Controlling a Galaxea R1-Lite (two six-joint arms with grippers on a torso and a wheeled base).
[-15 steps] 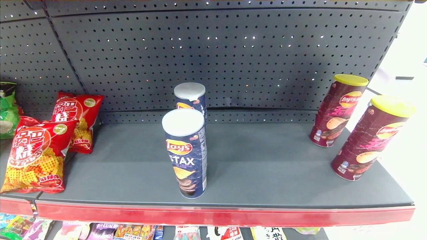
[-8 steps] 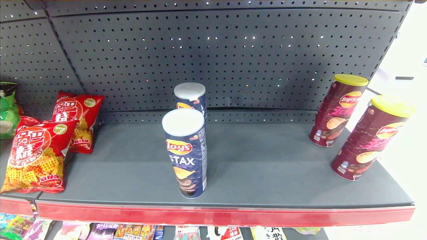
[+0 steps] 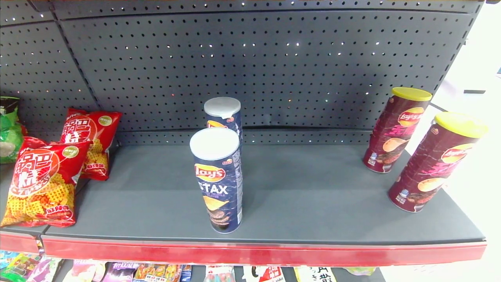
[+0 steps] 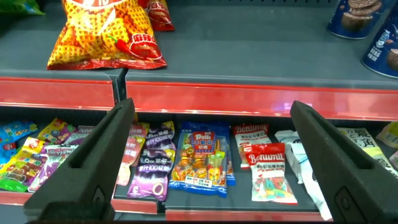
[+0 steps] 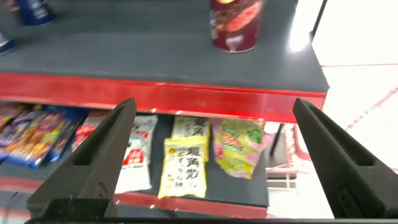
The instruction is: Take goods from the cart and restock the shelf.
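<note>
Head view: we see the shelf (image 3: 313,196) carrying two upright blue chip canisters (image 3: 219,184), one behind the other at mid-shelf, two maroon yellow-lidded canisters (image 3: 395,131) near its right end, and red snack bags (image 3: 39,184) at left. The left gripper (image 4: 211,106) and the right gripper (image 5: 212,104) hang before the red shelf lip (image 4: 249,99), both spread wide and empty. We judge that an arm rising with fresh stock could catch that lip or brush a tall canister, toppling it off the front edge.
</note>
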